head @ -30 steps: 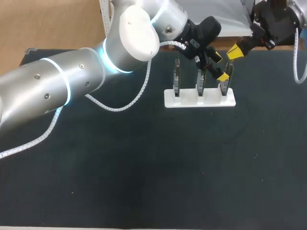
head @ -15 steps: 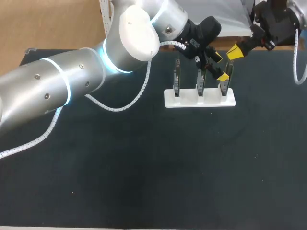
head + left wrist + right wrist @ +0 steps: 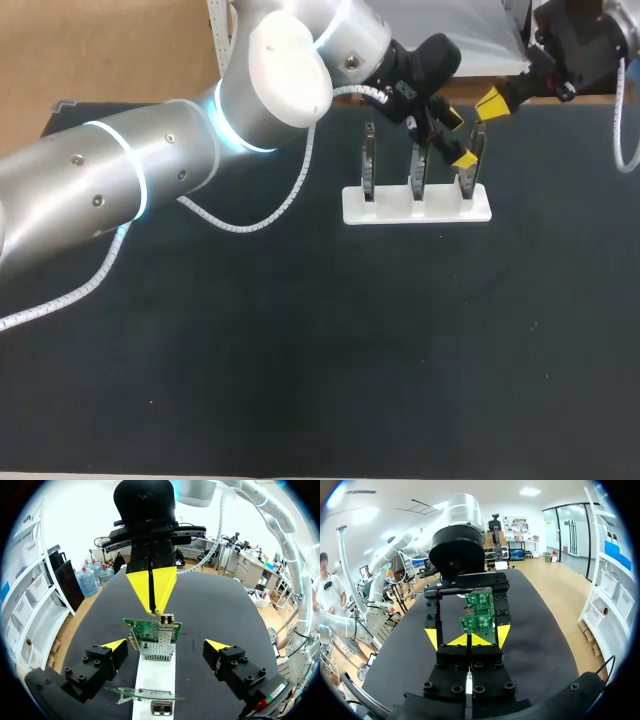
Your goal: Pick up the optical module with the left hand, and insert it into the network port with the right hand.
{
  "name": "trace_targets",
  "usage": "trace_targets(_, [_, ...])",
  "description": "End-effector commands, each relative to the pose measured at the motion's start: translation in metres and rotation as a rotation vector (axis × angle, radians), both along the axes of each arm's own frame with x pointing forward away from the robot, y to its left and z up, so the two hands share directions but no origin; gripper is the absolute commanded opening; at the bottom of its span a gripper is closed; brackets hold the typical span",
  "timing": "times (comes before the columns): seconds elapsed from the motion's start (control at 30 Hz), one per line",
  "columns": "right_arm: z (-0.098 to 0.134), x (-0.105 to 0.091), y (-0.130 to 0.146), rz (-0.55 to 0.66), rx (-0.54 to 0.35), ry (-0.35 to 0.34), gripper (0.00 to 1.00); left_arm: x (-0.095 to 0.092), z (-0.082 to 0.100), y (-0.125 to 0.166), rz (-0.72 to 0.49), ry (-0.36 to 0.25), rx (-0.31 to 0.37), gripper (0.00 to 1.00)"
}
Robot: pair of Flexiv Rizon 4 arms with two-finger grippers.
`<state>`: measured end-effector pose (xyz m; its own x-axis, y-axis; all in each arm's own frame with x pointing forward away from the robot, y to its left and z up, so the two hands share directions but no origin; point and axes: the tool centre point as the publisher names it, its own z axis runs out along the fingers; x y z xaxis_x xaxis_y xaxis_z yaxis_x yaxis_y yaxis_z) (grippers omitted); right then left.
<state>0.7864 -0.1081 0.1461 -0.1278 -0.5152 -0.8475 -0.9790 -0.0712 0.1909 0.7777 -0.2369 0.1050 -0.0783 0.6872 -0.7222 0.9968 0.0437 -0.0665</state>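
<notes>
At upper right, the left gripper [image 3: 458, 138] straddles a card [image 3: 156, 639] with jaws spread, while the right gripper [image 3: 490, 104], jaws pressed together, points at its port [image 3: 166, 620] (no module discernible, so progress is unclear).

left tool [image 3: 165, 650] spread wide | right tool [image 3: 468, 640] closed (empty)

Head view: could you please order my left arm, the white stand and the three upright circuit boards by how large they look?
1. left arm: by far the largest, though it is also nearest the camera.
2. white stand.
3. circuit boards: the three look alike, so I would not rank them against each other.
</notes>
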Motion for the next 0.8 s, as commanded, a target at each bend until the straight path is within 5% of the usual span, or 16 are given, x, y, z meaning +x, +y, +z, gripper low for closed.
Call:
trace_targets(0.03, [0.004,-0.003,-0.001,-0.009,0.003,-0.012,0.0,0.004,0.001,-0.001,0.002,0.0,0.005,1.0])
trace_targets(0.43, [0.018,0.003,-0.008,-0.038,0.029,-0.055,0.0,0.014,0.015,0.008,0.044,-0.05,-0.004,1.0])
trace_targets(0.8, [0.034,0.009,-0.014,-0.068,0.042,-0.114,0.0,0.032,0.053,0.02,0.12,-0.146,-0.069,1.0])
